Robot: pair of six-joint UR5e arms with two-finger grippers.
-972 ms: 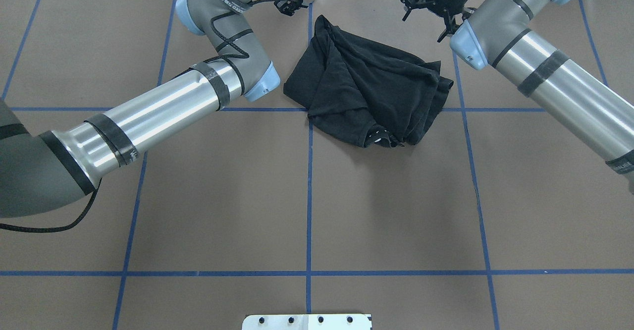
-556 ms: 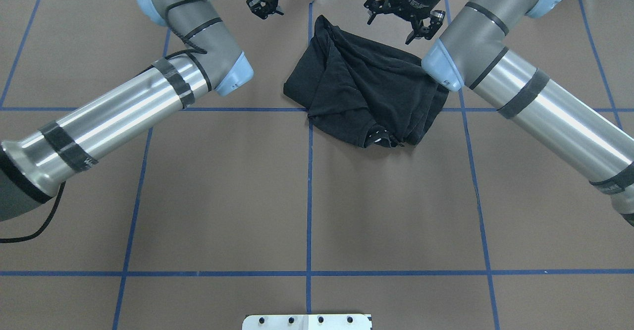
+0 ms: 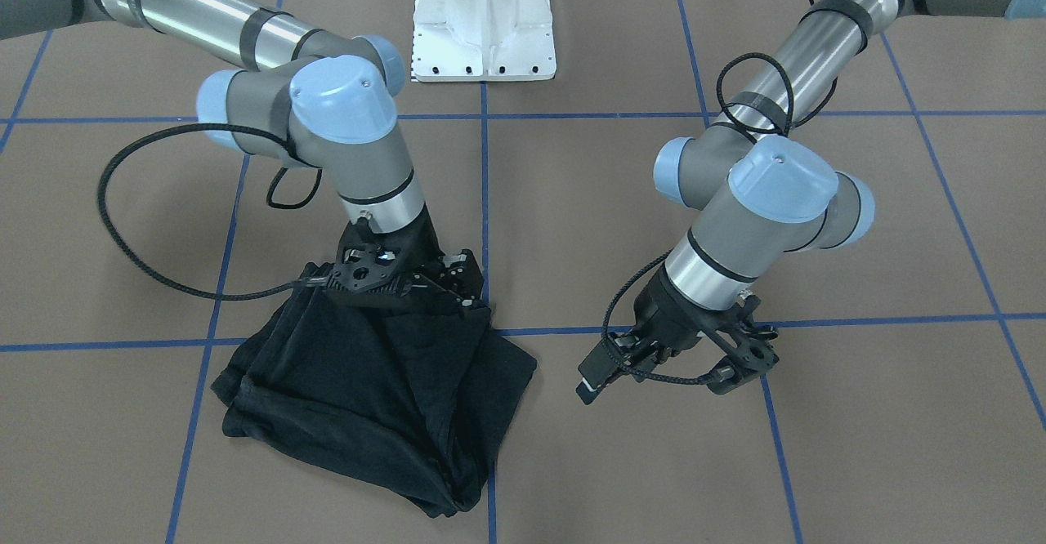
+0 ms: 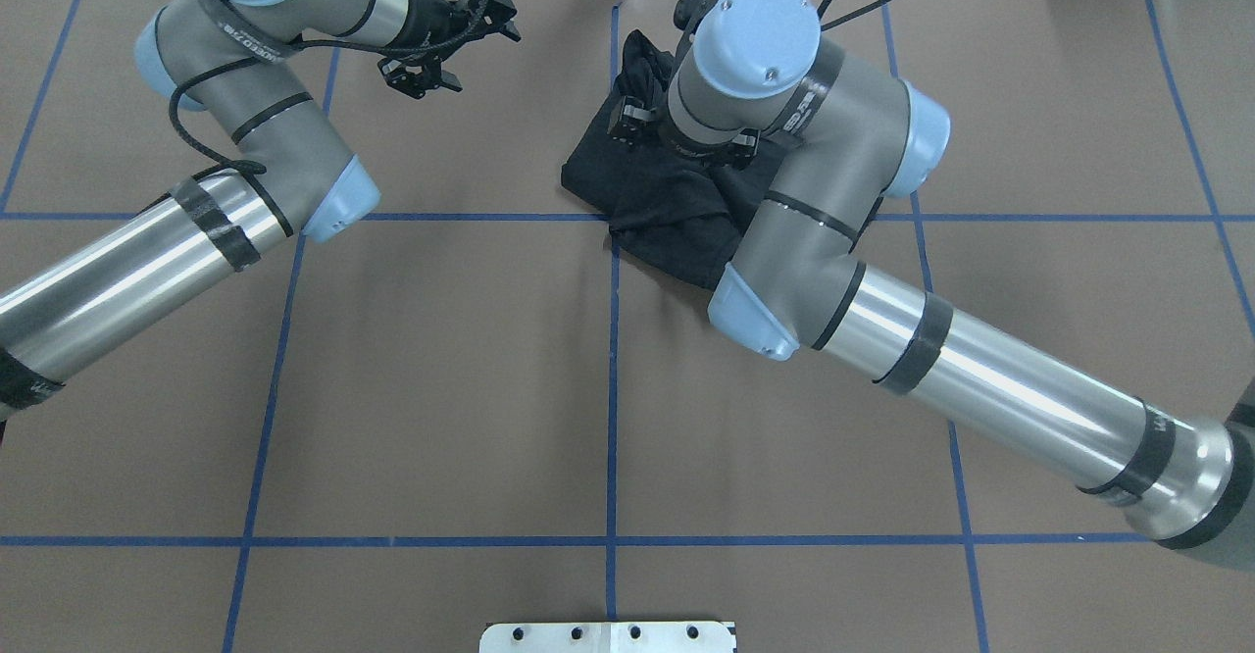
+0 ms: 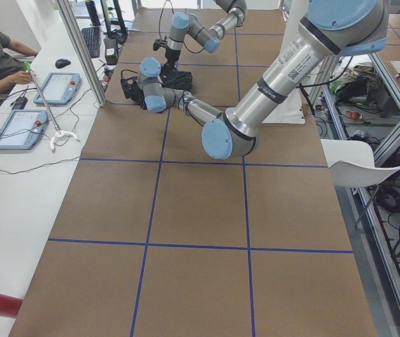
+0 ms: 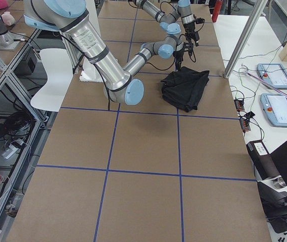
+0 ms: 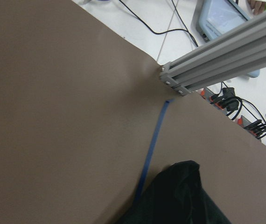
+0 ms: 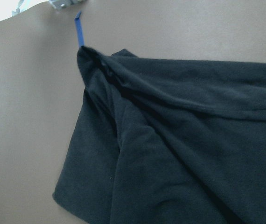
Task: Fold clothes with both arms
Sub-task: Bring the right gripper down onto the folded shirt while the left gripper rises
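Note:
The black T-shirt (image 3: 368, 397) lies crumpled in a loose heap on the brown table, its graphic hidden. It also shows in the overhead view (image 4: 647, 202), the right side view (image 6: 186, 88) and both wrist views (image 7: 179, 196) (image 8: 170, 140). My right gripper (image 3: 404, 295) hangs well above the heap with its jaws spread, holding nothing. In the overhead view it is mostly hidden under its wrist (image 4: 745, 55). My left gripper (image 3: 670, 372) is open and empty, well above bare table beside the shirt, apart from it; it also shows in the overhead view (image 4: 431, 70).
The white pedestal base (image 3: 482, 29) stands at the robot's side of the table. An aluminium post (image 7: 207, 65) rises at the far edge just beyond the shirt. Blue tape lines (image 4: 613, 388) grid the table. Tablets and cables (image 6: 279, 108) lie on the operators' bench.
My right gripper has swung in from the far edge to over the shirt. My left gripper has moved left, away from the shirt. The shirt has not moved.

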